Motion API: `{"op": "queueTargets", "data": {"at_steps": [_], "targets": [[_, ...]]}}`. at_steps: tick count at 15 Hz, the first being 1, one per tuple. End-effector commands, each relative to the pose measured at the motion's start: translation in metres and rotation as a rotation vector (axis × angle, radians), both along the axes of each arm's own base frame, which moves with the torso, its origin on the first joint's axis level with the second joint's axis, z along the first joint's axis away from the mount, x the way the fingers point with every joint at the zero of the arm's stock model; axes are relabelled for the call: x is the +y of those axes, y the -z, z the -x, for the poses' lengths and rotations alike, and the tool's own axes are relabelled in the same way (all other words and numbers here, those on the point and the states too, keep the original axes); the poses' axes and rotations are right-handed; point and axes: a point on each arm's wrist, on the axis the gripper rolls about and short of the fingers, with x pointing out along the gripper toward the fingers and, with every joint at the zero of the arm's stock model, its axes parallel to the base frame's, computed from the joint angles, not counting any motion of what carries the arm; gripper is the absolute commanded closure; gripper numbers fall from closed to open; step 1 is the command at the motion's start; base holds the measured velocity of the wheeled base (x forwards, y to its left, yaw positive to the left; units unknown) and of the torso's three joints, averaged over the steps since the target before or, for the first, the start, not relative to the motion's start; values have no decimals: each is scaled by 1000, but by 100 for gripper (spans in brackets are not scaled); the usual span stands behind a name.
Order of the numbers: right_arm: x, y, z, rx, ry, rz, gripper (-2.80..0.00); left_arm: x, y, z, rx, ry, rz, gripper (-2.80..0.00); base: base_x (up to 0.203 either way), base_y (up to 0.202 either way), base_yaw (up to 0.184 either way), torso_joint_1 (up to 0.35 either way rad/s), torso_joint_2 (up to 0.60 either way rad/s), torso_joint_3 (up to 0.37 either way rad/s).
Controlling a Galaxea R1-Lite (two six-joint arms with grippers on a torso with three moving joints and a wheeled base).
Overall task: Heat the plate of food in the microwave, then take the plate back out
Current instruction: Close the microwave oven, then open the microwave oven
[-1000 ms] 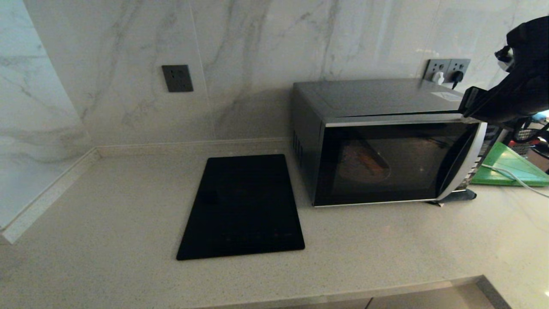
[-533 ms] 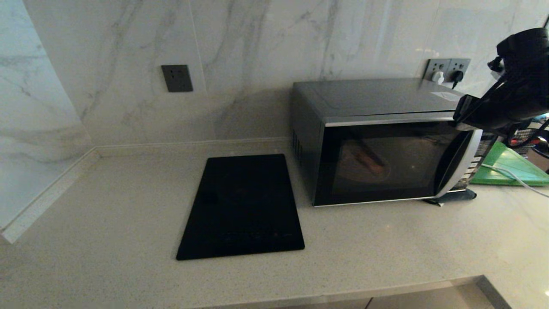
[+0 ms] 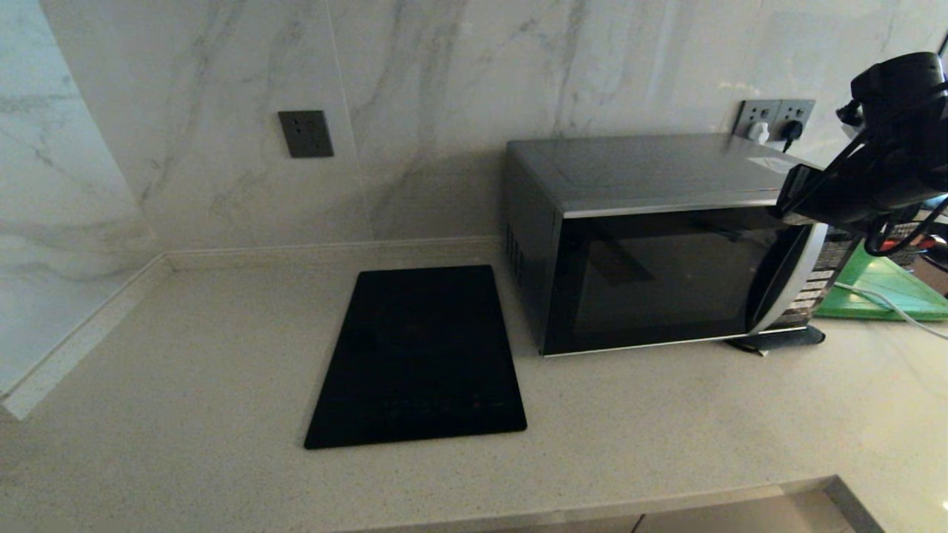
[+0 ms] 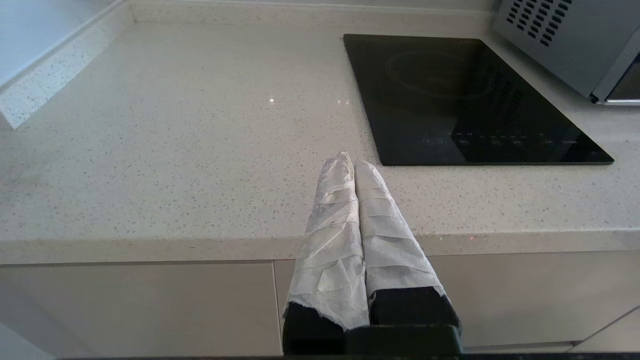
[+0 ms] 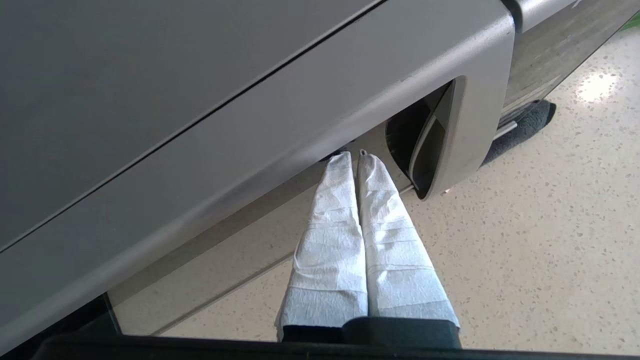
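Right claw is clenched, wrapped fingers pressed together with nothing between them, tips up against the top front edge of the microwave door near the handle end. My read: it works as a blunt pusher here, since closed fingers give one stiff point to press the door home, with no need to grip. In the head view the right arm comes in over the microwave's upper right corner, which puts the push at the free end of the door, far from the hinge, where least force is needed.

The door looks flush or very nearly so; its curved silver handle lies against the button panel. The glass is dark, so I cannot make out the plate of food from any view. It is nowhere on the tabletop, so presumably it sits inside behind the door.

Left claw is also clenched and empty, parked well above the tabletop near its front edge, just short of the black glass cooktop, well clear of the work.

The microwave sits at the back right, plugged into the wall outlet behind it. The green board lies beyond its right side, out of the way.

Judged step: door closing, start button likely next.
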Motion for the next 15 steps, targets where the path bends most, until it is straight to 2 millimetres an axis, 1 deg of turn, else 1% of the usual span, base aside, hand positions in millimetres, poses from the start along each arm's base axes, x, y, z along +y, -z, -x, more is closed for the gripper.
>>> {"op": "queueTargets", "data": {"at_steps": [1, 2, 4, 6, 10, 11, 12, 13, 14, 15], "targets": [[1, -17, 19, -26, 3, 3, 0, 0, 0, 0, 1, -1, 1, 0, 0, 0, 0, 0, 0, 0], [1, -26, 32, -35, 4, 5, 0, 0, 0, 0, 1, -1, 1, 0, 0, 0, 0, 0, 0, 0], [-1, -41, 63, -43, 14, 10, 0, 0, 0, 0, 1, -1, 1, 0, 0, 0, 0, 0, 0, 0], [-7, -45, 100, -26, 36, 22, 0, 0, 0, 0, 1, -1, 1, 0, 0, 0, 0, 0, 0, 0], [-26, -31, 190, 56, 138, 64, 0, 0, 0, 0, 1, -1, 1, 0, 0, 0, 0, 0, 0, 0], [-28, -26, 213, 109, 180, 58, 0, 0, 0, 0, 1, -1, 1, 0, 0, 0, 0, 0, 0, 0], [-27, -19, 234, 200, 209, 36, 0, 0, 0, 0, 0, -1, 1, 0, 0, 0, 0, 0, 0, 0], [-25, -13, 249, 282, 231, 9, 0, 0, 0, 0, 0, -1, 1, 0, 0, 0, 0, 0, 0, 0], [-24, -8, 256, 335, 255, -23, 0, 0, 0, 0, 1, -1, 1, 0, 0, 0, 0, 0, 0, 0], [-24, -8, 257, 334, 288, -55, 0, 0, 0, 0, 1, -1, 1, 0, 0, 0, 0, 0, 0, 0]]}}
